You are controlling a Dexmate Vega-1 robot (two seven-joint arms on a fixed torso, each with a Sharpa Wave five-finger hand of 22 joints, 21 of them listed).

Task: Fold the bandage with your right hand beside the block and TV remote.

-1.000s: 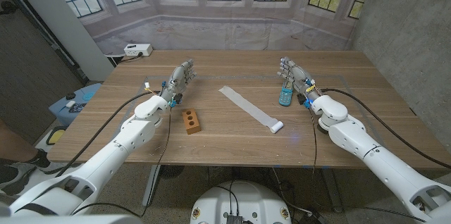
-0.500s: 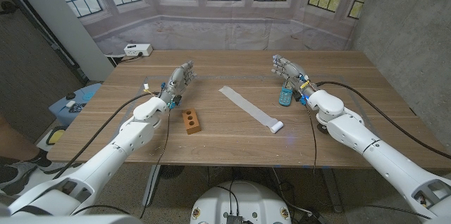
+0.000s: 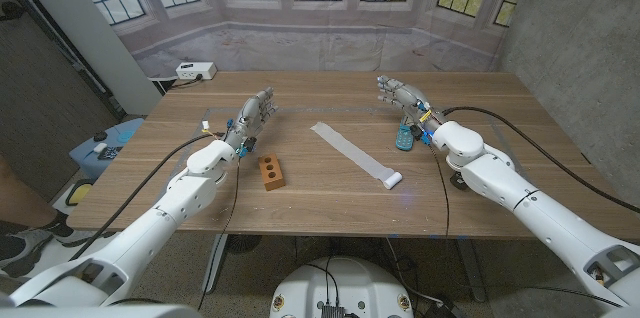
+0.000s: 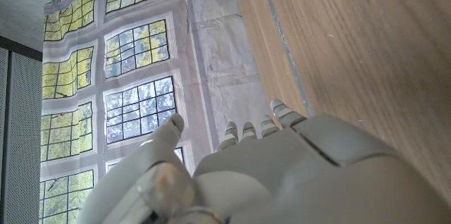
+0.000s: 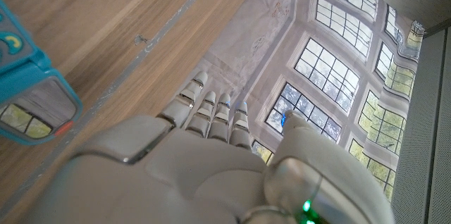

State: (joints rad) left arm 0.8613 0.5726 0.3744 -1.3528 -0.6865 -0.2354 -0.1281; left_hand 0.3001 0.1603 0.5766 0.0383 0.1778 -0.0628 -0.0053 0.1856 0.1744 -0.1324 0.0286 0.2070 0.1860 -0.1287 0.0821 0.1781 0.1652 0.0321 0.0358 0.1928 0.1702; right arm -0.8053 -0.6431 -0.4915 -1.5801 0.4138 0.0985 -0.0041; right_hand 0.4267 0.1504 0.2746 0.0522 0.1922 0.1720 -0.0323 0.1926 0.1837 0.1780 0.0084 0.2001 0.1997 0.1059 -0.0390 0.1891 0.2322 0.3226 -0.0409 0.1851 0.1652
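Three task items lie on the wooden table (image 3: 330, 193) in the head view. The bandage (image 3: 352, 152), a white strip partly unrolled, runs diagonally across the middle of the table, with its rolled end nearest the front edge. The block (image 3: 270, 171), orange-brown, sits to the robot's left of the bandage. The TV remote (image 3: 404, 138), turquoise, lies to the robot's right of the bandage, just beside the right hand (image 3: 402, 97). The right hand is raised above the table, fingers apart and holding nothing, well apart from the bandage. The left hand (image 3: 255, 113) is behind the block, fingers spread and empty. A white power strip (image 3: 195, 71) sits beyond the far left corner.

Left wrist view: the left hand (image 4: 268, 175) shows from behind, fingers extended over bare table; contact with the surface cannot be determined.

Right wrist view: the right hand (image 5: 204, 160) has its fingers extended, gripping nothing. The TV remote (image 5: 32, 90) lies on the table near it, apparently not touching.
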